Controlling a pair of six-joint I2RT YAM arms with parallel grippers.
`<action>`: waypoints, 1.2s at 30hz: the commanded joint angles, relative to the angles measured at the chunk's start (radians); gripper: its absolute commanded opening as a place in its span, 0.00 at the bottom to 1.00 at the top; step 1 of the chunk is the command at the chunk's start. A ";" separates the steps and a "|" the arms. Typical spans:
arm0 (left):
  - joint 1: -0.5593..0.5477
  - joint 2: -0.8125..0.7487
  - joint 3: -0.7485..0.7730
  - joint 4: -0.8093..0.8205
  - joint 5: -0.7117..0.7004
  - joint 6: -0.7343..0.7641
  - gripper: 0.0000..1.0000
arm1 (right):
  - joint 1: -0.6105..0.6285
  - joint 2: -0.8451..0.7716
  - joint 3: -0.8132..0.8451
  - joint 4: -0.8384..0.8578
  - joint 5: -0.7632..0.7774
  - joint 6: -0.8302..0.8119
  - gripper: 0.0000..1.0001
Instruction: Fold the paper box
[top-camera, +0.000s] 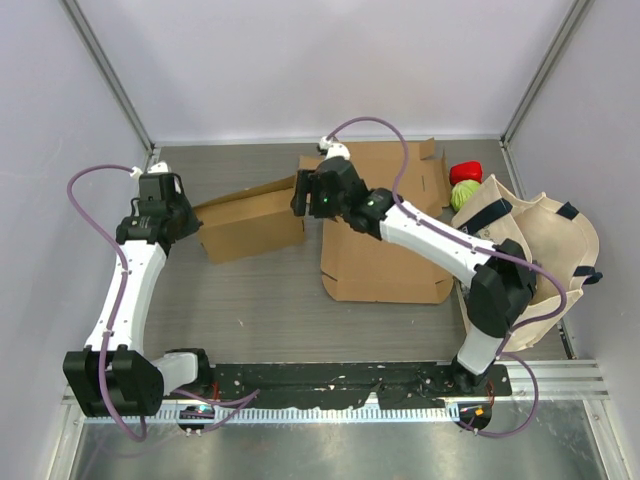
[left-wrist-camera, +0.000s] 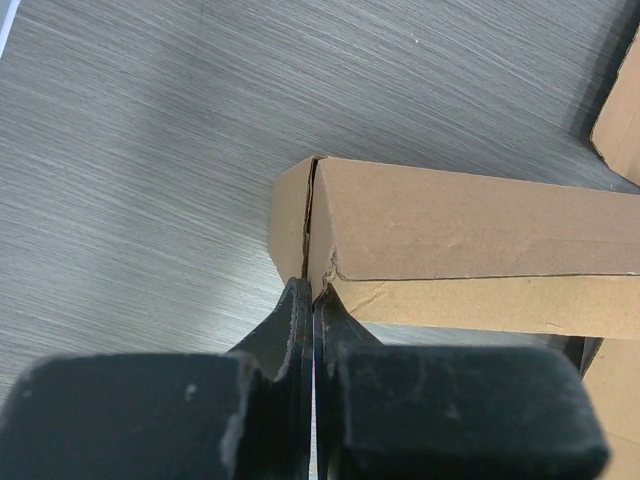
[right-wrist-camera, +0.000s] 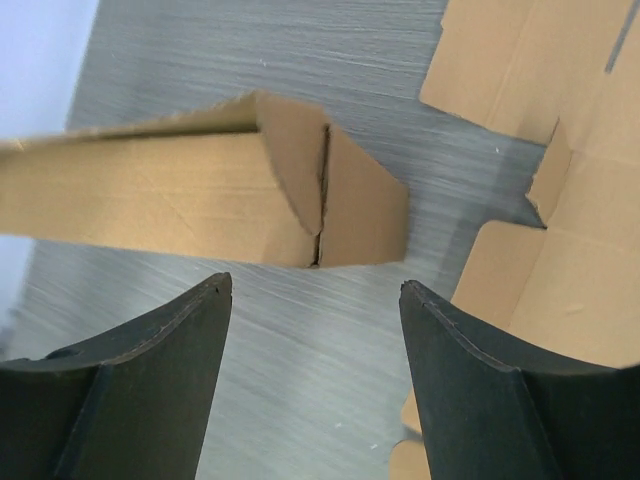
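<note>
Right end effector (right-wrist-camera: 315, 285) spread, off box (right-wrist-camera: 170, 190) end; left end effector (left-wrist-camera: 312, 297) closed

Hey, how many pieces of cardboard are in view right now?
2. A folded box is held up left of centre; a flat sheet lies right of it. More could be hidden under the flat one.

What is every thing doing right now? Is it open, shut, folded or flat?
paper box: folded up, end flaps folded in, held up over the table by the left gripper.
flat cardboard: unfolded, lying flat.
left gripper: shut, tips at the box's end.
right gripper: open, holding nothing.
tote bag: slumped, mouth open.
</note>
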 joint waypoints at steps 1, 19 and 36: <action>-0.004 0.040 -0.024 -0.071 0.025 -0.003 0.00 | -0.064 -0.006 0.173 -0.184 -0.082 0.378 0.73; -0.004 0.042 -0.018 -0.068 0.035 -0.004 0.00 | -0.061 0.218 0.479 -0.199 0.039 0.441 0.57; -0.004 0.017 -0.053 -0.056 0.039 -0.050 0.00 | 0.036 0.044 -0.102 0.374 0.247 0.365 0.32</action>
